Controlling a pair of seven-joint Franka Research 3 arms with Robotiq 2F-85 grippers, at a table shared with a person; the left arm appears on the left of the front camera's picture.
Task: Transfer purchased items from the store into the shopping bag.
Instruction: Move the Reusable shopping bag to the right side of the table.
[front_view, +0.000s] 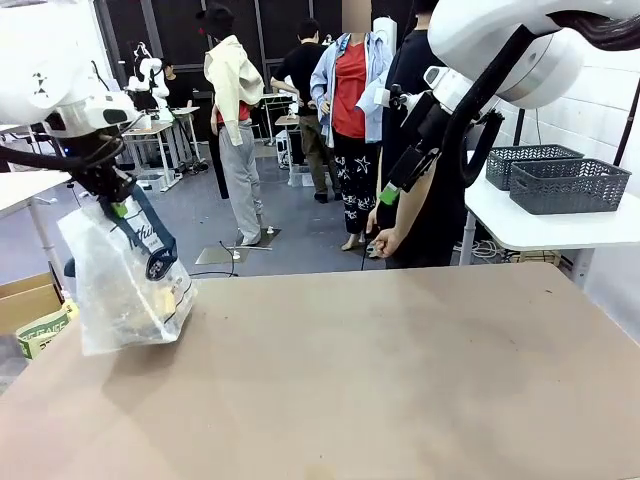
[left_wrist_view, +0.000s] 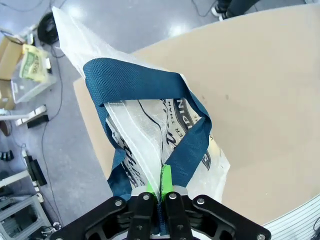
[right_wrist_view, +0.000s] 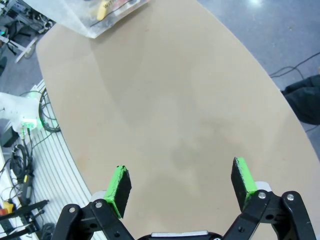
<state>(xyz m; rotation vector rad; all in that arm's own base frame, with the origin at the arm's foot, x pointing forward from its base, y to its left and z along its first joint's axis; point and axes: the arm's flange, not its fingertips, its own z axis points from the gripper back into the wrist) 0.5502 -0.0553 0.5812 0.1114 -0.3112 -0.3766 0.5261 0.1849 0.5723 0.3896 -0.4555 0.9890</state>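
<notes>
Your tall translucent clear plastic shopping bag (front_view: 125, 285) hangs at the far left corner of the tan surface (front_view: 380, 370), its bottom edge resting on or just above the top; you cannot tell which. Through the plastic you can see yellowish packaged goods (front_view: 172, 296) low in the bag. The dark navy strap handles (left_wrist_view: 145, 85) gather upward, and in the left wrist view they run straight into the left pincer (left_wrist_view: 161, 186), whose green pads (left_wrist_view: 166, 176) are pressed together with the strap clamped between them. Dark script lettering shows on the bag's face beneath the straps.

Your right pincer (right_wrist_view: 181, 184) hangs above bare surface, well apart from the bag, with its two green-padded fingers (right_wrist_view: 120, 184) spread wide and nothing between them. In the front view that arm comes in high at the upper right.

Behind it, a person in dark clothes (front_view: 425, 200) stands at the far edge. Two dark grey slotted plastic baskets (front_view: 565, 185) sit on a white side table (front_view: 540, 228) to the right.
</notes>
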